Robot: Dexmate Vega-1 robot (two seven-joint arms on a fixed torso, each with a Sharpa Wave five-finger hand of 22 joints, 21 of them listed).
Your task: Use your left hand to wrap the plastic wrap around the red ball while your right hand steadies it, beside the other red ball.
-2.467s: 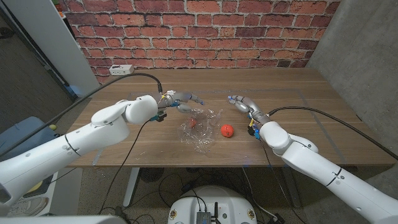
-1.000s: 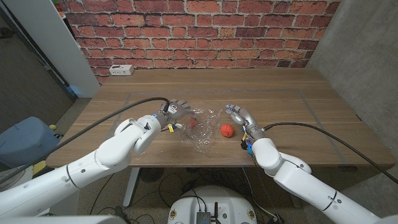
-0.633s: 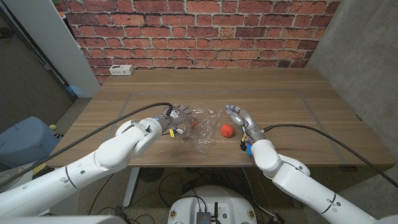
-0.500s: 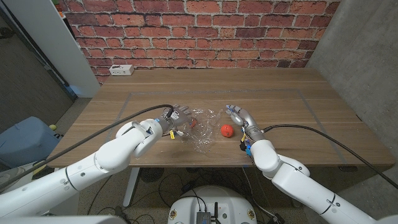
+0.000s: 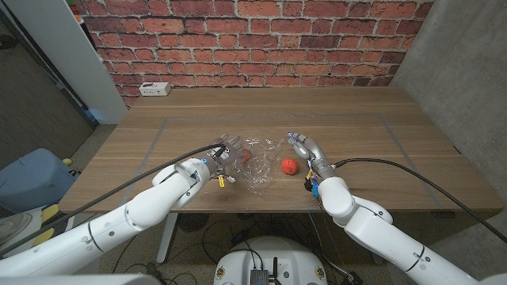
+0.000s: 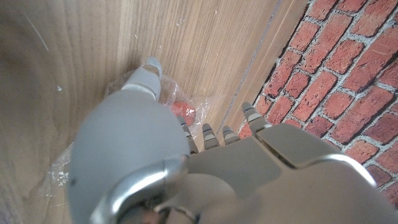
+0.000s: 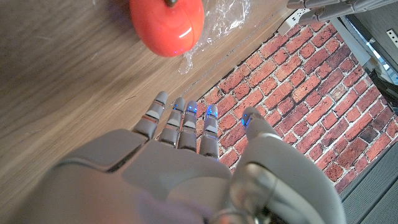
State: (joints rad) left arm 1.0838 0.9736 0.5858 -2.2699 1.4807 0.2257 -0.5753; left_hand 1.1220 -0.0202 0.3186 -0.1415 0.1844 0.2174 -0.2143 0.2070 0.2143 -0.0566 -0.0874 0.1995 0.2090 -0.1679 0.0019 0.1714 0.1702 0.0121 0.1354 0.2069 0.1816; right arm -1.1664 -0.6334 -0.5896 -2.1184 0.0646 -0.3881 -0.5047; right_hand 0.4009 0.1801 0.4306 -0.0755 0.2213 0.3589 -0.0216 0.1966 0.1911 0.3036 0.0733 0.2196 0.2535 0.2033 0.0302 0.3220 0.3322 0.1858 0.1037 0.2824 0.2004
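The sheet of plastic wrap (image 5: 255, 165) lies crumpled at the centre of the head view on the wooden surface (image 5: 380, 150), with one red ball (image 5: 246, 155) sitting on or under its upper left part; which, I cannot tell. The other red ball (image 5: 290, 165) rests bare just right of the film.

The left robot hand (image 5: 225, 150) is at the wrap's left edge, fingers apart, nothing visibly pinched. The right robot hand (image 5: 304, 149) stands just right of the bare ball, fingers spread, holding nothing.

Judgement: the film is featherweight, limp and clingy, liable to bunch. Best pinched at a free edge. The ball looks light and smooth and may roll.
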